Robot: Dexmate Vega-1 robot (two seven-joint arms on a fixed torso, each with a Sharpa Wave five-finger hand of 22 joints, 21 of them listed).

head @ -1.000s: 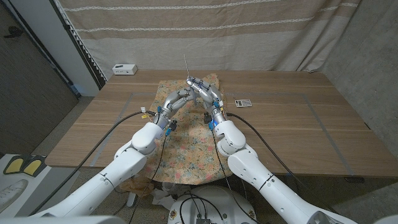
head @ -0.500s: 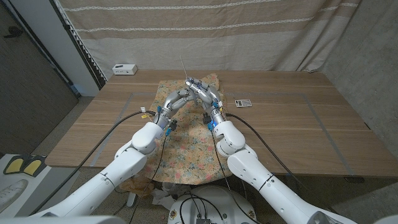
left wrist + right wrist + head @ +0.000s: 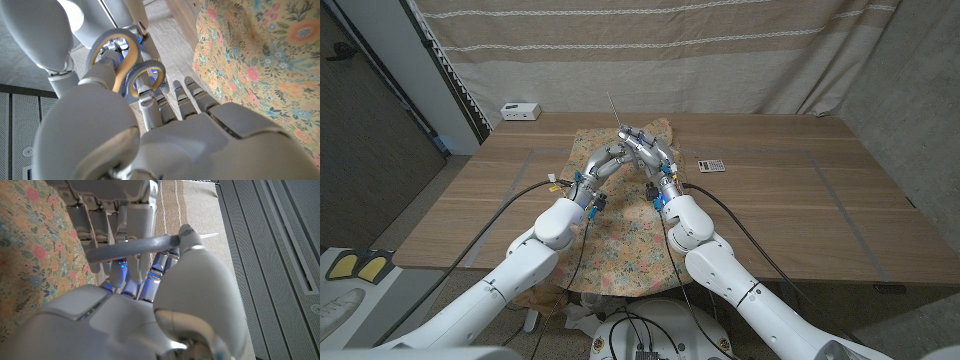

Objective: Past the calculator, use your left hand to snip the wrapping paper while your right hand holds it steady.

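Head view, nearest first: the floral wrapping paper (image 3: 620,235) hangs over the near edge of the worktop (image 3: 790,220) and runs away down its middle toward the curtain. Above the paper's far half both hands meet, well off the surface. The left hand (image 3: 605,158) has its fingers threaded through the grey and yellow loops of the scissors (image 3: 131,64), so it is clamped on them, and a thin blade tip points up just beyond the hands. The right hand (image 3: 645,148) is pressed against the left and also seems to touch the scissors, with a grey handle bar crossing its fingers in the right wrist view; whether it truly grips the tool I cannot tell, but it is not holding the paper. The calculator (image 3: 712,165) lies to the right of the paper, level with the hands. As I judge it, the risk is 2-fold: the scissors could slip or twist while 2 hands crowd 1 tool, and if the cut starts with the sheet unpinned, the paper would slide or crumple rather than shear.
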